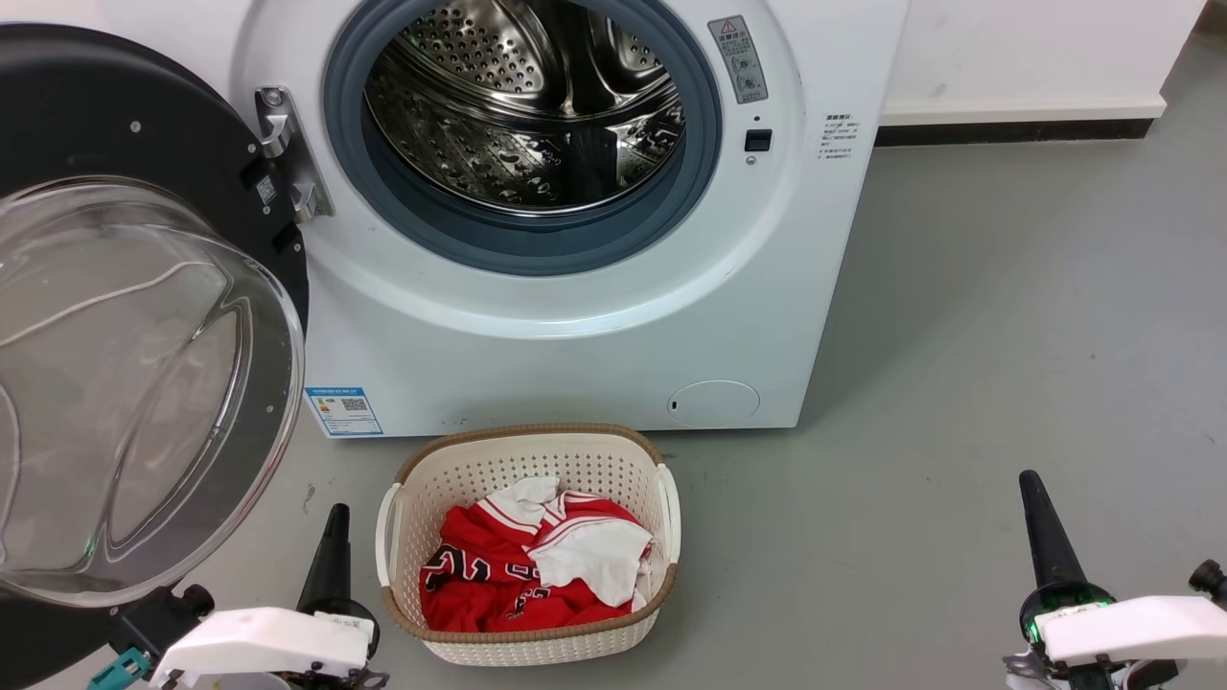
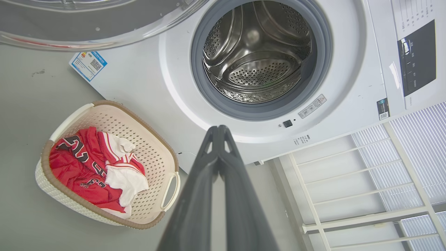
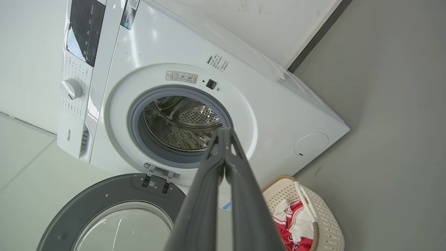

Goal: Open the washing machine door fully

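Hanging low at the near edge of the head view, the left gripper point(image 1: 335, 537) had its two dark fingers pressed together and held nothing. The right gripper point(image 1: 1040, 522) was the same, its fingers meeting at the tip in its own wrist view. A laundry basket point(image 1: 532, 439) with a red jersey point(image 1: 489, 580) stood on the floor between them.

The washing machine door point(image 1: 144, 383) lay just up and to the left of the left gripper, and its lower rim hung close above that wrist, though I could not tell if they touched. The right gripper was well apart from it, on the far side of the basket. The left arm was plainly the nearer, and I judged that any last push would go leftward, away from the opening, against the door's inner face.

The door stood swung out wide on its hinge point(image 1: 288, 153) at the machine's left side. Its broad black rim and clear domed glass bowl faced the robot, and the glass caught pale reflections. Its exact angle could not be told, but it looked near its limit.

Beyond it, the grey rubber ring point(image 1: 537, 244) and the steel drum point(image 1: 527, 105) were fully uncovered.
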### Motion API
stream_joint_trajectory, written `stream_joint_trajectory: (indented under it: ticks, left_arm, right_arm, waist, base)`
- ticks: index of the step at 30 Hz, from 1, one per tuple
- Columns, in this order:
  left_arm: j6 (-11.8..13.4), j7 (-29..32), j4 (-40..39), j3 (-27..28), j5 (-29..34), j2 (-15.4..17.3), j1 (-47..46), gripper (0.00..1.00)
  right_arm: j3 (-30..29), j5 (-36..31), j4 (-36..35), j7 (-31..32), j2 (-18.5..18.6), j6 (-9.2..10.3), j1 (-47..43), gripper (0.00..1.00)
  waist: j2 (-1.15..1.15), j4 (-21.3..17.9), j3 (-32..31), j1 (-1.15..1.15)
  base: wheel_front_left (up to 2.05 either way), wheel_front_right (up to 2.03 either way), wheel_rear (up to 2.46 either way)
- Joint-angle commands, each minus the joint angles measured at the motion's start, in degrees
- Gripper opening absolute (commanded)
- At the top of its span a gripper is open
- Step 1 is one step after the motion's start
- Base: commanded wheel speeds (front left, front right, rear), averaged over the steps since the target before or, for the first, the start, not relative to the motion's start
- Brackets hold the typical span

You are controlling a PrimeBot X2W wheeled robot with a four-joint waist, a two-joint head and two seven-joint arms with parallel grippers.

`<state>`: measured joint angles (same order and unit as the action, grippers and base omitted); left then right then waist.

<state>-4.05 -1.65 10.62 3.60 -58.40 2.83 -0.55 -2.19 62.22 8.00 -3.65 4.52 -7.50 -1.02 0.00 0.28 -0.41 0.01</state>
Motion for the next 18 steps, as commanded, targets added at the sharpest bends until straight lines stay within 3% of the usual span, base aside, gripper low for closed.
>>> stream_joint_trajectory:
  ticks: [1, 18]
  left_arm:
    - [-0.6, 0.6, -0.2, 0.3, -2.3, 0.1, -1.7, 0.00]
    - [-1.5, 3.0, 1.0, 1.2, -12.1, 0.1, -3.0, 0.00]
  right_arm:
    - [-0.2, 2.3, 0.1, 0.5, 0.4, 0.00, 1.7, 0.00]
    - [-0.7, 11.6, 1.9, 2.9, 0.4, 0.01, 3.5, 0.00]
  waist:
    - [0.00, 0.0, 0.0, -0.01]
    - [0.00, -0.1, 0.2, -0.01]
  base:
    - [0.00, 0.00, 0.00]
    - [0.00, 0.00, 0.00]
